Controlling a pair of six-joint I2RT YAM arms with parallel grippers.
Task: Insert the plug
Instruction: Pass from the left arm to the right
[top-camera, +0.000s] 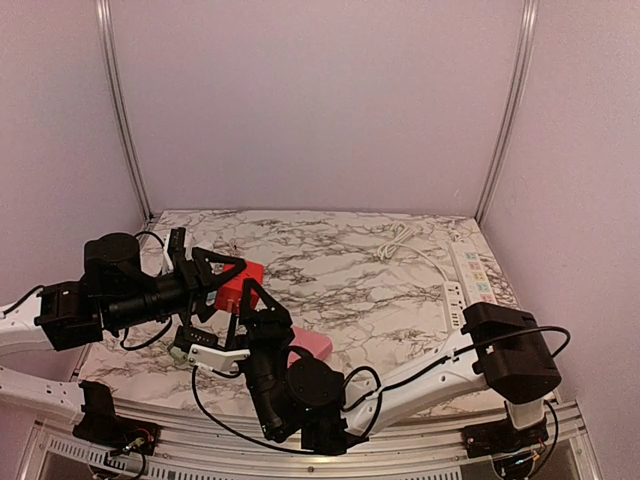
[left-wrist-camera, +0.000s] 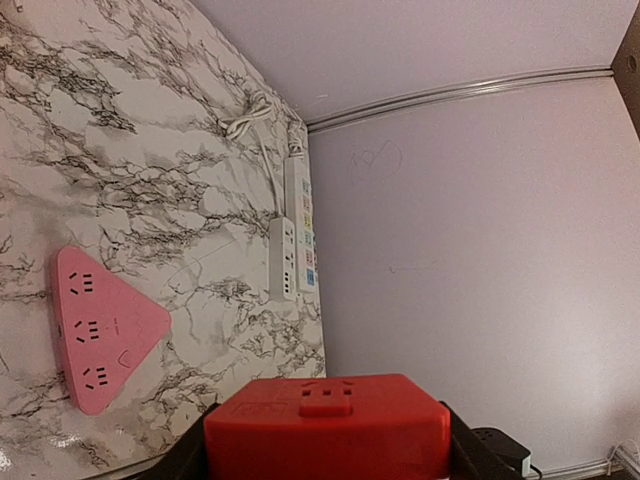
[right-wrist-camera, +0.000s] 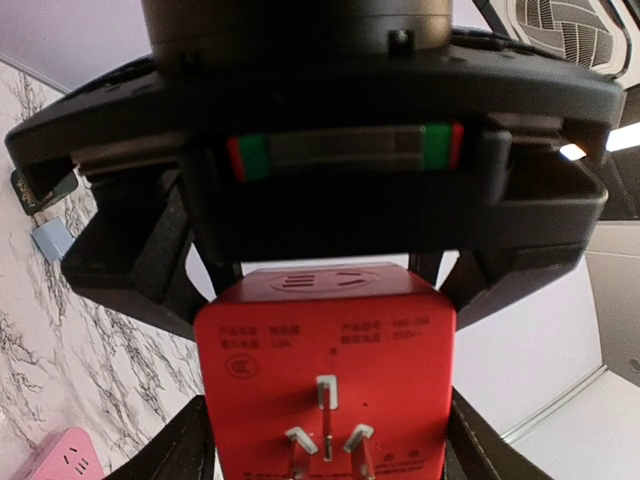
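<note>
A marble-patterned table (top-camera: 350, 270) was seen from above, with two black robot arms meeting over its near left part. The left gripper (top-camera: 222, 287) was clamped on a red plug (right-wrist-camera: 325, 340), a boxy adapter held in the air above the table. The right gripper (right-wrist-camera: 330, 455) had a finger on each side of the plug's lower end. Whether those fingers were gripping it or only close beside it could not be told.

A pink three-cornered socket board (left-wrist-camera: 100, 340) lay flat on the table near the arms, well apart from the white power strips (left-wrist-camera: 284, 260) along the far right edge.

The likely risk was in passing the plug between grippers. If the left jaws let go before the right had a firm hold, the plug could drop or twist. The right fingers also sat close to the prongs (right-wrist-camera: 326, 420) and might get in the way at the socket. The pink board looked light and loose, so a crooked push might slide it.

The plug was nearly a cube, only slightly taller than wide in the right wrist view, so it had no strong long axis. Its three metal prongs pointed toward the right wrist camera, away from the left gripper, rather than down at any socket. A socket face showed on the side toward the left wrist camera.
</note>
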